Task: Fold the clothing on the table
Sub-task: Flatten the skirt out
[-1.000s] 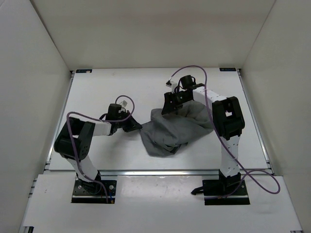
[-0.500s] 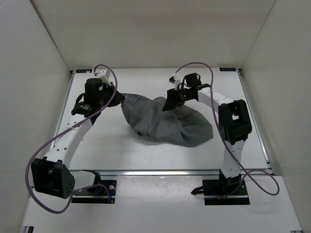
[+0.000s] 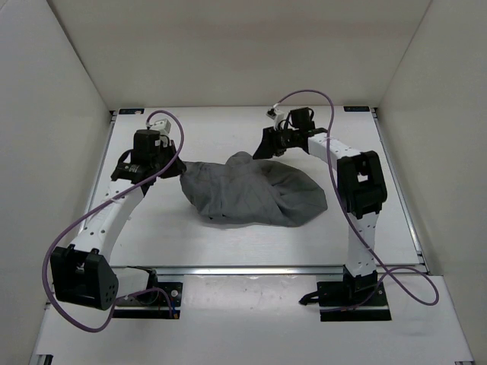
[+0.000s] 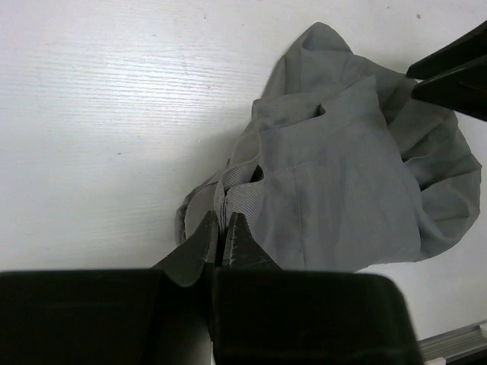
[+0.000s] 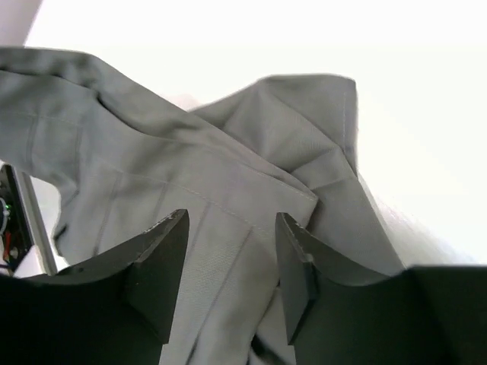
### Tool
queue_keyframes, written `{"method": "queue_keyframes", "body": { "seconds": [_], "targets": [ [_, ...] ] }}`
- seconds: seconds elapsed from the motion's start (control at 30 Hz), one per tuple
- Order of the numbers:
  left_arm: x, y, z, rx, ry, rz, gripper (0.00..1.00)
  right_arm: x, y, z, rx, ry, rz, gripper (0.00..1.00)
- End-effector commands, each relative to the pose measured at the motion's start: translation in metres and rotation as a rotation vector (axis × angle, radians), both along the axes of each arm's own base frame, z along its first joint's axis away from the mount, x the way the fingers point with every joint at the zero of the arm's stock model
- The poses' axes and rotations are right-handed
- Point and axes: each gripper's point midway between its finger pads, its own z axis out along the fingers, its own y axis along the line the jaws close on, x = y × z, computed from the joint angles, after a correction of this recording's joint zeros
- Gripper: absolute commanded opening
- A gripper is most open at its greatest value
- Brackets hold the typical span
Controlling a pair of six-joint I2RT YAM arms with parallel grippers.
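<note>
The dark grey clothing (image 3: pixel 255 192) lies bunched in a wide heap in the middle of the white table (image 3: pixel 190 129). My left gripper (image 3: pixel 174 169) is at the heap's left end, shut on a band edge of the clothing (image 4: pixel 342 175); its fingertips (image 4: pixel 223 228) pinch the fabric. My right gripper (image 3: pixel 263 150) hovers over the heap's far edge. In the right wrist view its jaws (image 5: pixel 232 228) stand apart over a stitched fold of the clothing (image 5: pixel 228 144), with nothing clamped between them.
White enclosure walls (image 3: pixel 61 91) stand on three sides. Metal rails with black corner brackets (image 3: pixel 131 111) edge the table. Purple cables (image 3: pixel 304 95) loop off both wrists. The right gripper's dark fingers (image 4: pixel 456 72) show at the top right of the left wrist view.
The left arm has reached out to the far left, dragging the clothing's left edge with it and widening the heap. The right gripper has shifted toward the far side, its jaws slightly narrower.
</note>
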Motion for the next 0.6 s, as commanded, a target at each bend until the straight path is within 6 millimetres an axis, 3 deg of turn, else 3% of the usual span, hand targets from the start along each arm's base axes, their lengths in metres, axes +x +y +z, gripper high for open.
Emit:
{"method": "queue_keyframes", "body": {
  "seconds": [0.0,0.27,0.3,0.43,0.57],
  "targets": [
    [-0.005,0.008,0.002,0.026,-0.018,0.006,0.00,0.006,0.002,-0.016,0.010,0.032,0.001,0.44],
    [-0.005,0.007,-0.004,0.005,-0.019,0.007,0.00,0.007,-0.001,-0.040,0.009,0.110,0.016,0.47],
    [-0.007,0.006,-0.005,0.001,-0.016,-0.001,0.00,0.000,0.000,-0.054,0.004,0.156,0.032,0.47],
    [-0.009,0.004,-0.009,-0.005,-0.012,-0.008,0.00,0.003,0.007,-0.068,0.017,0.206,0.063,0.47],
    [-0.009,0.005,-0.011,-0.008,-0.020,-0.011,0.00,0.005,0.013,-0.066,0.057,0.212,0.083,0.43]
  ]
}}
